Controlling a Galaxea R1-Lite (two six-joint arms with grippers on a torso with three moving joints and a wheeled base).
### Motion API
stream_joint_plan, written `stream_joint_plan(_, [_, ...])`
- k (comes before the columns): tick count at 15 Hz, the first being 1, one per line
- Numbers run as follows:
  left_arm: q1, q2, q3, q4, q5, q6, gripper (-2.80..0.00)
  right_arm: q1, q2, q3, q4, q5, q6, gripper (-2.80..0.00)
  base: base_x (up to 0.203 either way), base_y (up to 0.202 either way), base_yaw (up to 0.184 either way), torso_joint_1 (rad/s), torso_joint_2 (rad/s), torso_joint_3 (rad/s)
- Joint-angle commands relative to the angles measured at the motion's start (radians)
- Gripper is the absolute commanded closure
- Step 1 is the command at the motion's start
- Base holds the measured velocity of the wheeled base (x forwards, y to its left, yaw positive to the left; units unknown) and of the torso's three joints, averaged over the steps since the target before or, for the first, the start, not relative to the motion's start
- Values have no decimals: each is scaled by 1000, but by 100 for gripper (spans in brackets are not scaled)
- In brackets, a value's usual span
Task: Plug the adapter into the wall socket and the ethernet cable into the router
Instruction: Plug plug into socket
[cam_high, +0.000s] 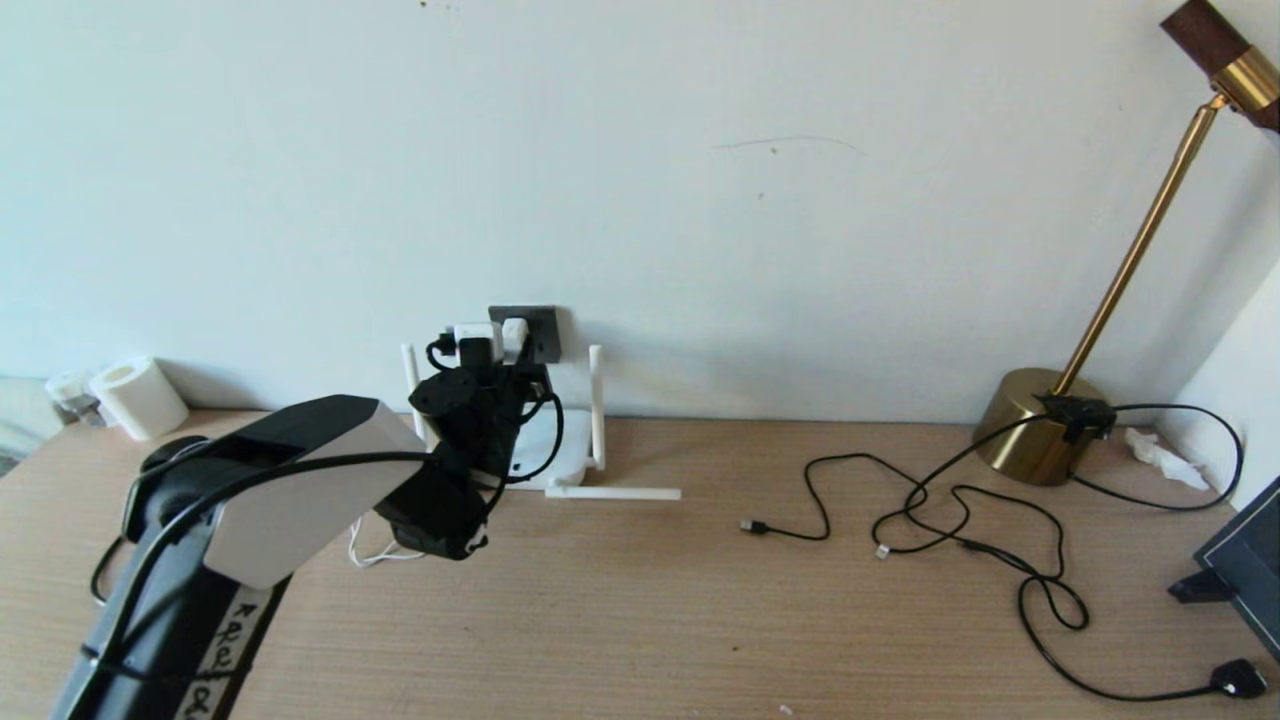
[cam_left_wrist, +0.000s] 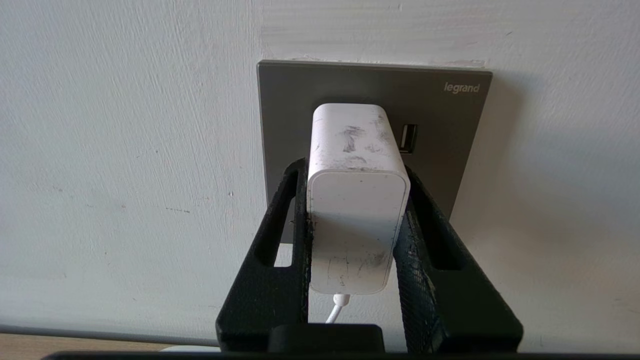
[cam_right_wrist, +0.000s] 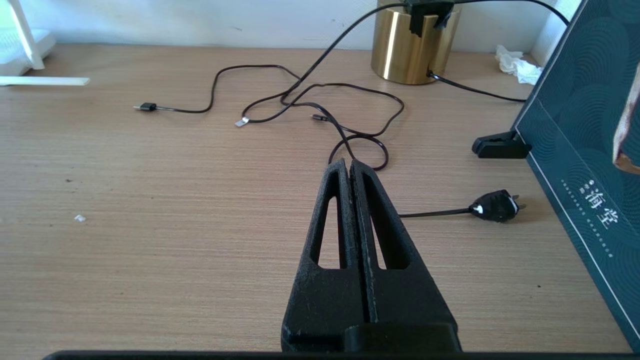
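Note:
My left gripper (cam_high: 505, 345) is up at the wall, shut on the white adapter (cam_left_wrist: 357, 200). The adapter (cam_high: 515, 333) sits pressed against the dark grey wall socket (cam_left_wrist: 375, 90), with its thin white cord (cam_high: 375, 555) hanging down to the table. Below the socket stands the white router (cam_high: 565, 455), partly hidden by my left arm, and one of its antennas (cam_high: 615, 492) lies flat. The ethernet cable's black connector end (cam_high: 752, 526) lies loose on the table (cam_right_wrist: 146, 106). My right gripper (cam_right_wrist: 348, 162) hovers over the table, shut and empty; the head view does not show it.
A brass lamp base (cam_high: 1040, 425) stands at the back right among tangled thin black cables. A black plug (cam_high: 1240, 678) lies near a dark teal box (cam_right_wrist: 585, 150) on the right edge. A paper roll (cam_high: 138, 397) sits at the back left.

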Motion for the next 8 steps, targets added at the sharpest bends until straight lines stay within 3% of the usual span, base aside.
stream_joint_plan(1, [0, 3, -2, -7, 2, 0, 0, 0, 2, 0, -1, 0, 0, 0, 0, 0, 0, 0, 0, 0])
stream_joint_plan(8, [0, 10, -2, -7, 2, 0, 0, 0, 1, 0, -1, 0, 0, 0, 0, 0, 0, 0, 0, 0])
